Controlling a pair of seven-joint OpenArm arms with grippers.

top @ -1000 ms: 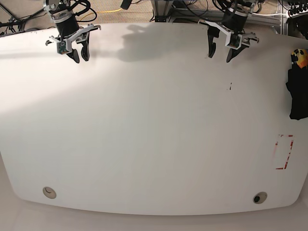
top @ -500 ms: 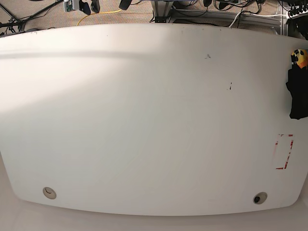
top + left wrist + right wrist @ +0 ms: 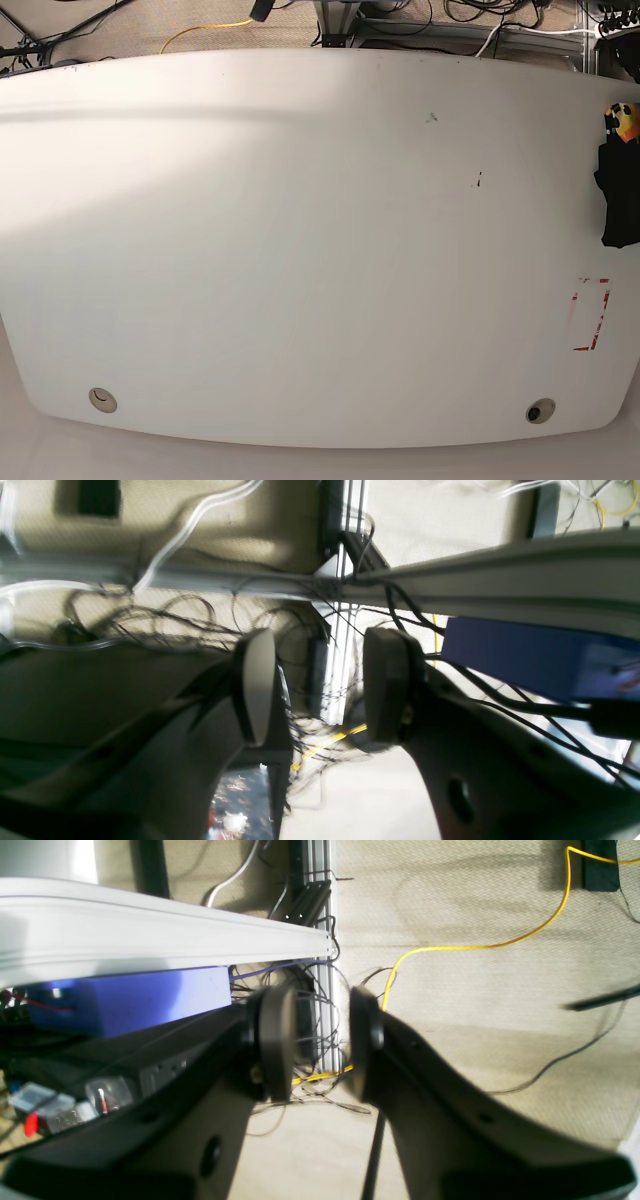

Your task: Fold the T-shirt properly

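A: Where does the large black cloth T-shirt (image 3: 620,195) lie?

B: At the white tabletop's (image 3: 300,250) far edge on the base view's right, bunched, mostly out of frame.

A: And the pincers?

B: Left pincer (image 3: 320,685) and right pincer (image 3: 315,1040) are parted, empty, shown only by wrist views, over cabled floor.

A: Best approach?

B: Probably drag the shirt to centre and spread it first.

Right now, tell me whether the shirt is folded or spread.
Cannot tell: only a dark strip of the shirt shows at the table's right edge.
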